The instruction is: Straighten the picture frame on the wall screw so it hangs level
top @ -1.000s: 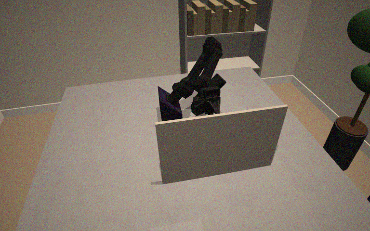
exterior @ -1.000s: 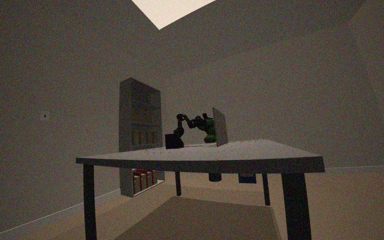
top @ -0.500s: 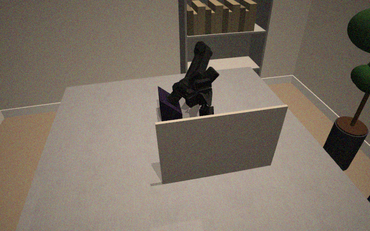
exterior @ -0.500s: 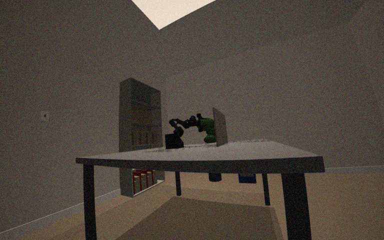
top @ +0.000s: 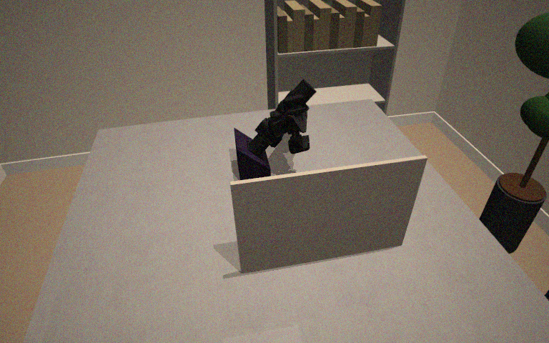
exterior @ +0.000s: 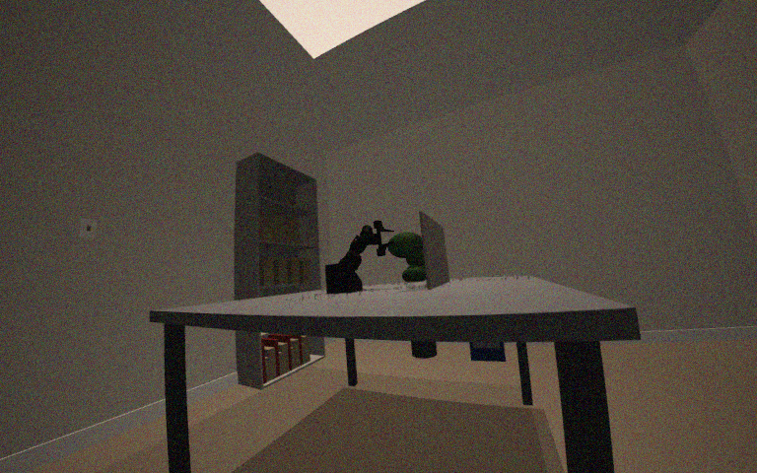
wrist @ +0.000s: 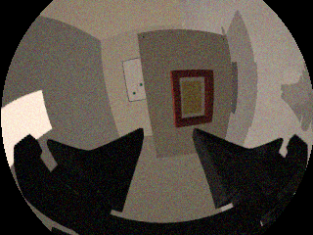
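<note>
From where I stand, the gripper (top: 298, 131) (exterior: 390, 237) (wrist: 168, 132) is a bit more than half open and has hold of nothing, with a plain gap between its fingertips. The frame (wrist: 176, 98), dark red around a mustard-coloured picture, hangs on the panel (top: 327, 214) (exterior: 434, 250) (wrist: 158, 64), just right of centre and above the middle in the wrist view, apart from both fingers. That view is turned on its side and bowed, so I can't tell whether the frame hangs level, and I can't make out the screw. In the top view the panel turns its back to me and hides the frame. The arm (top: 279, 115) (exterior: 352, 250) bends over the table (top: 141, 242) (exterior: 390, 326) (wrist: 269, 98), behind the panel near the top view's middle; in the exterior view it stands left of the panel, with the bookcase (top: 271, 60) (exterior: 246, 267) further left
</note>
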Tool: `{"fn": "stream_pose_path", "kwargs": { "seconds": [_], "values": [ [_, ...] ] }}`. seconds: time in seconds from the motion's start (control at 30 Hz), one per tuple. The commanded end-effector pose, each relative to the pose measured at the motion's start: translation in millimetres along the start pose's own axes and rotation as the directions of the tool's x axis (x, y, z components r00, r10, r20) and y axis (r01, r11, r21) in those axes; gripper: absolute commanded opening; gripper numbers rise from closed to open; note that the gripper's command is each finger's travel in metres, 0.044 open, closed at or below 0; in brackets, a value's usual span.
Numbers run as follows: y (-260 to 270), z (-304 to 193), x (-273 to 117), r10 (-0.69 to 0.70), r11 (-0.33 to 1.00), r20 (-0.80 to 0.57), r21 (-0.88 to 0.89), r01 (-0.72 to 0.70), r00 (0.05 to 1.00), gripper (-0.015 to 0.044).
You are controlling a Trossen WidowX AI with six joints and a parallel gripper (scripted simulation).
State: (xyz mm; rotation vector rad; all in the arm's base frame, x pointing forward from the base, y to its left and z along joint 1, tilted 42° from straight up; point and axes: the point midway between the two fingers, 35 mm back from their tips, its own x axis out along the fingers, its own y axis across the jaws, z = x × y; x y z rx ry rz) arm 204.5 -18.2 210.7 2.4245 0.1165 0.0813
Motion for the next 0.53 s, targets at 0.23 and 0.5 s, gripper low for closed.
{"fn": "stream_pose_path", "kwargs": {
  "seconds": [0.23,0.5],
  "values": [
    [-3.2,-1.7,-9.0,-0.004,0.999,-0.040,-0.040,0.002,0.999,0.0260],
    [-3.2,-1.7,-9.0,-0.004,0.999,-0.040,-0.040,0.002,0.999,0.0260]
  ]
}}
